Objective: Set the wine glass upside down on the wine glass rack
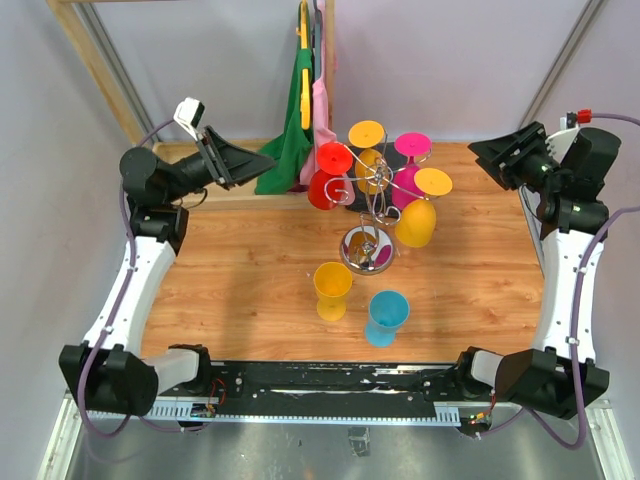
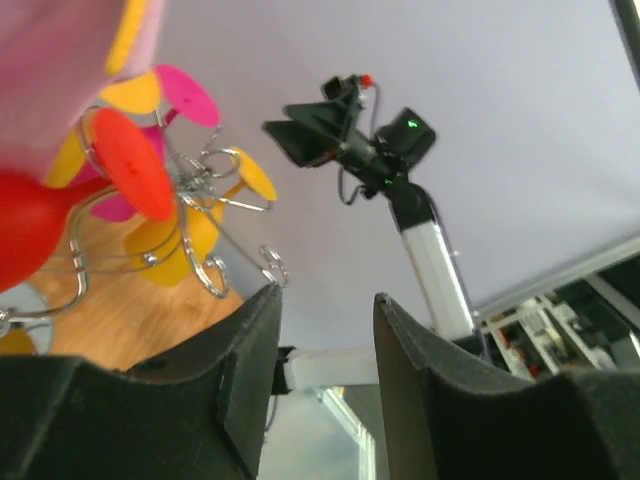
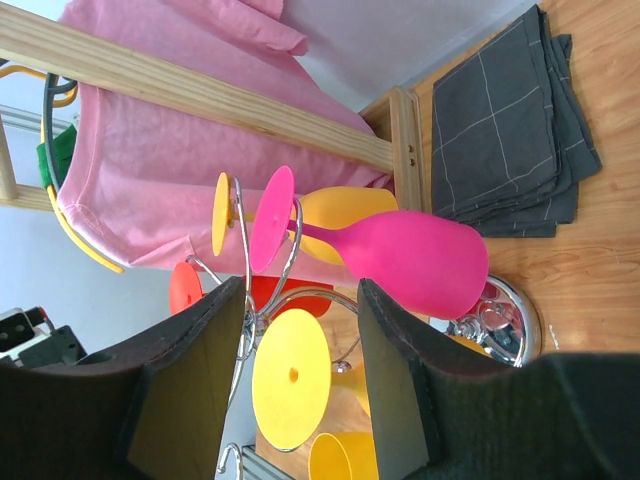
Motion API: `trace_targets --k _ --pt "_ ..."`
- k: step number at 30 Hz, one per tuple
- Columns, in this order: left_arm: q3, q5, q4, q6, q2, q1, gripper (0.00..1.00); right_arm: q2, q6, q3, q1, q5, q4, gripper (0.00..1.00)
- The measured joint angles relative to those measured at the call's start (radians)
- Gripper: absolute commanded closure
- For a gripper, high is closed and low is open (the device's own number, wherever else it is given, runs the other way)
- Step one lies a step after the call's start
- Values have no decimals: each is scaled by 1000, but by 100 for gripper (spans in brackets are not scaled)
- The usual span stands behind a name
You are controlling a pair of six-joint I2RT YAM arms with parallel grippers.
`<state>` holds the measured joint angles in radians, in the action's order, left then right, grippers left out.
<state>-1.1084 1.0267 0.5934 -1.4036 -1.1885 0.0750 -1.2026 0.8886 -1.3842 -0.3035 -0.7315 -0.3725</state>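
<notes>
The chrome wine glass rack [image 1: 367, 250] stands mid-table. Upside down from its arms hang a red wine glass [image 1: 325, 186], a magenta one [image 1: 408, 183] and yellow ones [image 1: 418, 222]. In front of the rack, a yellow glass [image 1: 332, 290] and a cyan glass [image 1: 386, 317] stand on the table, mouths up. My left gripper [image 1: 262, 158] hovers back left of the rack, open and empty; its view shows rack loops [image 2: 215, 270] and the red glass [image 2: 30, 230]. Back right, my right gripper [image 1: 476, 150] is also open and empty, facing the magenta glass [image 3: 410, 260] and a yellow foot [image 3: 290, 380].
Green [image 1: 290, 140] and pink [image 1: 320, 110] garments hang on a wooden frame behind the rack. A folded grey cloth [image 3: 510, 130] lies on the table near the frame. The right arm [image 2: 380, 150] shows in the left wrist view.
</notes>
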Motion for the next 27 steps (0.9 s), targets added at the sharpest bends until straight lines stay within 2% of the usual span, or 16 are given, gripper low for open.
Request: trace_targets --k 5,11,19,27 --pt "-96 -139 -556 412 31 51 53 0 0 -10 0 -1 -2 50" --pt "-79 -275 -902 653 105 101 53 2 0 -10 0 -2 -2 50" --pt "-20 -486 -1141 792 218 306 53 15 15 -8 0 -10 7 50" --pt "52 -726 -1265 809 186 579 53 47 32 2 0 -22 18 49"
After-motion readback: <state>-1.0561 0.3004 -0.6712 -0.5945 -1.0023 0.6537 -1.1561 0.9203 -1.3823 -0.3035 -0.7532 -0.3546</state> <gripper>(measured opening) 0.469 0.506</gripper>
